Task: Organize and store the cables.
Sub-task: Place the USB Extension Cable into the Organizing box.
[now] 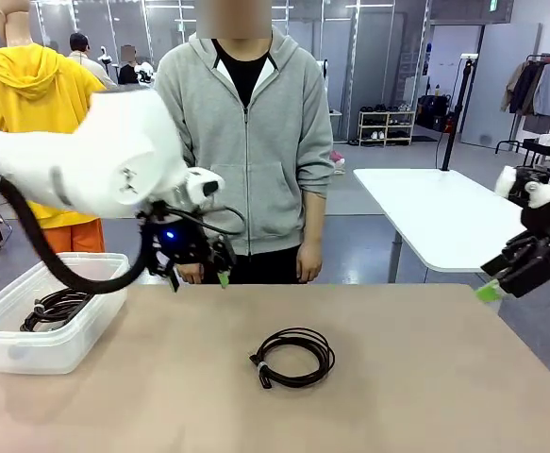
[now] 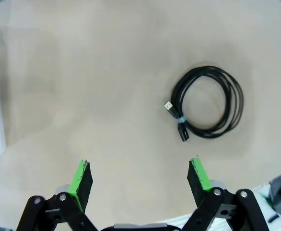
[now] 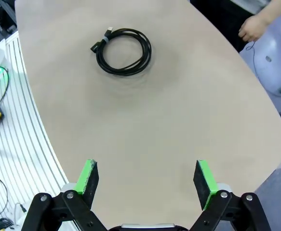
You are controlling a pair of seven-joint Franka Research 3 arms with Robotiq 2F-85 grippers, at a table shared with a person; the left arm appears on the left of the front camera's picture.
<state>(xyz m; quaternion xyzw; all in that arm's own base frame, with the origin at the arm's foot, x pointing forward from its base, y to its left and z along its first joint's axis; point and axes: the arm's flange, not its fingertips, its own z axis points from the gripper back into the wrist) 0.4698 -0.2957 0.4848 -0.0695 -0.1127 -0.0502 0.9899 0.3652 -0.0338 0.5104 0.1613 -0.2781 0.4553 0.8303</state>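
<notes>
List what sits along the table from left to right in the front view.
Clear plastic bin holding coiled cables → left pincer, open above the table → coiled black cable on the tabletop → right pincer, open at the table's right edge.

The left gripper (image 1: 199,274) hangs above the far left part of the tan table (image 1: 425,377), its green-tipped fingers pointing down and empty, with a person in a grey hoodie (image 1: 251,142) standing right behind it at the far edge. Below it and off toward the robot's left sits a clear plastic bin (image 1: 43,316) with coiled black cables (image 1: 56,308) inside, while one more coiled cable (image 1: 293,357) lies on the bare tabletop, nearer the camera and toward the right of that gripper, well apart from it. The right gripper (image 1: 501,283) hovers off the table's right edge, far from the coil, fingers tilted down to the left with nothing between them.
</notes>
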